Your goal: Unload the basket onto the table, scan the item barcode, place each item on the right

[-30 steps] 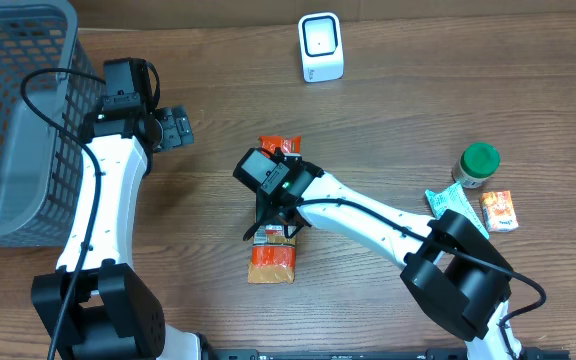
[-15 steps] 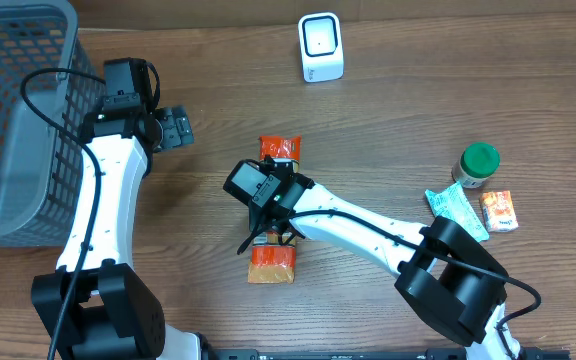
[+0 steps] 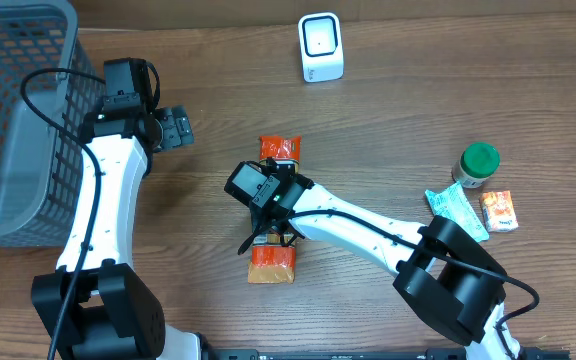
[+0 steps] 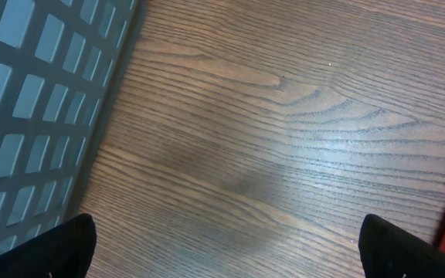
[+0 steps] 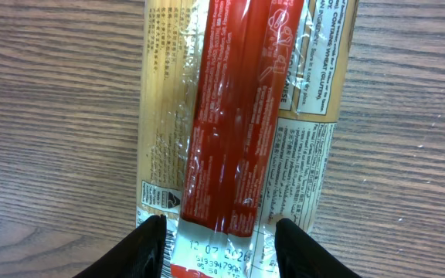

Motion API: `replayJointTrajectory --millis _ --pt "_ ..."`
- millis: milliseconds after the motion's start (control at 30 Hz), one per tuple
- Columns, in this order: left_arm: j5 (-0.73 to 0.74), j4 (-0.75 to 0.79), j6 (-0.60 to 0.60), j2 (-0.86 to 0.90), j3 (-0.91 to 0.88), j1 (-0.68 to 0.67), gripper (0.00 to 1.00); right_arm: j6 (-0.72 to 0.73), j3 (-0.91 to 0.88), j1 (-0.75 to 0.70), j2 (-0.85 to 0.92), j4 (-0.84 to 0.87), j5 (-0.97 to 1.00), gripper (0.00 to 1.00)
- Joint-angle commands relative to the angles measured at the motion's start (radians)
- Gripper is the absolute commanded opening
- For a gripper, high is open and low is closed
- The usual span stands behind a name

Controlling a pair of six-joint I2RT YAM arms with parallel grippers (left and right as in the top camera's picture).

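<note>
Near the middle of the brown wood-grain tabletop (image 3: 418,100), a long clear-film packet with a red centre stripe and orange ends (image 3: 271,262) is lying flat. It is well apart from the small white barcode scanner (image 3: 320,46) that is standing at the far edge. The right gripper (image 3: 271,232) is hanging directly over the packet. Its jaws are standing partly apart, with one finger on each long side of the wrapper near the middle. Whether they are already pressing the film, I cannot tell. The left gripper (image 3: 175,128) is hovering with jaws spread wide and nothing between them, beside the grey plastic mesh basket (image 3: 8,120).

The packet is looking light and soft-skinned. Its glossy, crinkled film is likely slippery and the contents may be brittle, so a firm but not crushing squeeze is looking right. Being long, it is likely to droop or swing if taken at the very tip. A hold across the narrow width, nearer the middle, is looking safer and is leaving the printed panels uncovered. No barcode is showing clearly in the wrist view, only small print and a date code.

Counting: one packet, one scanner, one basket, one green-lidded jar (image 3: 478,165), one pale teal sachet (image 3: 453,205), one small orange carton (image 3: 499,211), and two arms, each carrying one gripper.
</note>
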Motion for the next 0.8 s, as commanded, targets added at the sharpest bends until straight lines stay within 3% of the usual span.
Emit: replayJointTrajectory --millis 0,500,767 --pt "-0.006 0.000 -0.003 0.001 0.016 -0.002 1.00 0.000 -0.010 -0.001 0.005 0.003 0.018 0.49" --pt "-0.006 0.000 -0.003 0.001 0.016 -0.002 1.00 -0.001 0.006 -0.014 0.041 -0.023 0.014 0.49" --pt "-0.006 0.000 -0.003 0.001 0.016 -0.002 1.00 0.000 0.026 -0.027 0.029 -0.053 -0.004 0.42"
